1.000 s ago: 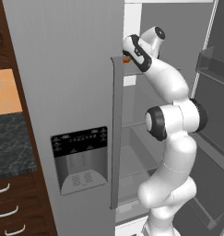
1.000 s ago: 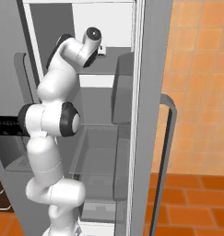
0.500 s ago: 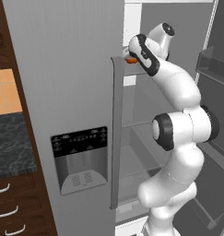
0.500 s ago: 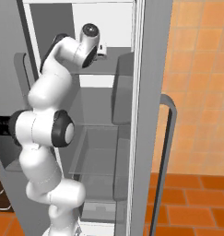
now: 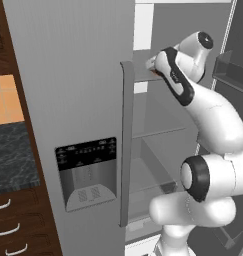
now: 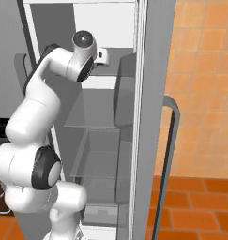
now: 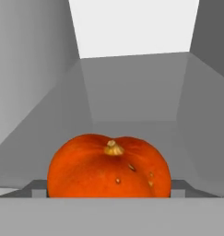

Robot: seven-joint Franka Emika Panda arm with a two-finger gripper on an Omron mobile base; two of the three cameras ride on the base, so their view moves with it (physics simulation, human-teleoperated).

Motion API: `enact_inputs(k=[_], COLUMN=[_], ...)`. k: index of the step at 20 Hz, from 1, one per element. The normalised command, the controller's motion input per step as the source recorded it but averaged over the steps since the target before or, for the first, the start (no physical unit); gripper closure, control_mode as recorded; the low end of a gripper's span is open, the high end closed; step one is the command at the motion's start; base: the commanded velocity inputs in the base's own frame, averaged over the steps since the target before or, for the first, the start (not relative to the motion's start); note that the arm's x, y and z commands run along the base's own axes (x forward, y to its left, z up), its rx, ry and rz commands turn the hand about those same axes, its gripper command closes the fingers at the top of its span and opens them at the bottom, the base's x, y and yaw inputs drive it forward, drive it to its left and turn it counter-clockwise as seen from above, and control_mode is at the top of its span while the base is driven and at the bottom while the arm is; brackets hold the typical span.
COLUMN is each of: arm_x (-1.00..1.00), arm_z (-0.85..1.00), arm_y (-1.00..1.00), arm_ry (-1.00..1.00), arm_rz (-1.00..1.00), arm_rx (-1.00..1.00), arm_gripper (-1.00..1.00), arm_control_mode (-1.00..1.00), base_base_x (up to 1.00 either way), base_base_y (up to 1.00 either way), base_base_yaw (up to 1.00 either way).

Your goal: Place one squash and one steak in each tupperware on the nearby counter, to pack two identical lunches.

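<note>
An orange-red squash [image 7: 109, 168] with a short tan stem sits on a grey fridge shelf, close up at the bottom of the hand view. My gripper [image 7: 109, 186] is around it, one dark fingertip [image 7: 38, 187] against its left side and the other against its right. In the left base view the gripper [image 5: 152, 67] reaches into the upper fridge compartment behind the door edge. The right base view has the hand [image 6: 102, 55] at the same upper shelf. A strip of the dark speckled counter [image 5: 13, 150] lies at far left. The steak and tupperware are out of view.
The closed grey fridge door [image 5: 78, 75] with its long handle [image 5: 125, 145] and dispenser panel [image 5: 88, 172] stands just left of the arm. The opened right door [image 6: 153, 93] with its handle [image 6: 169, 154] flanks the compartment. Glass shelves and a drawer [image 6: 96, 159] lie below. Brown drawers [image 5: 5, 230] sit under the counter.
The arm has folded down and back, drawing the hand out towards the front of the upper fridge shelf. The jaws have narrowed slightly onto the squash.
</note>
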Motion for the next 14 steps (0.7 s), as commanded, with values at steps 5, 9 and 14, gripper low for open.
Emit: enact_inputs(k=[5,9,14], arm_x=[-1.00,-1.00,-1.00], arm_z=[0.12,0.08,-0.34], arm_y=[-0.07,-0.24,-0.09], arm_ry=[0.00,0.00,0.00], arm_rz=[-0.14,-0.14,-0.10], arm_rx=[0.00,0.00,-0.10], arm_gripper=[1.00,1.00,1.00], arm_control_mode=[-1.00,-1.00,-1.00], base_base_x=[0.00,0.00,0.00], base_base_y=[0.00,0.00,0.00], base_base_yaw=[0.00,0.00,0.00])
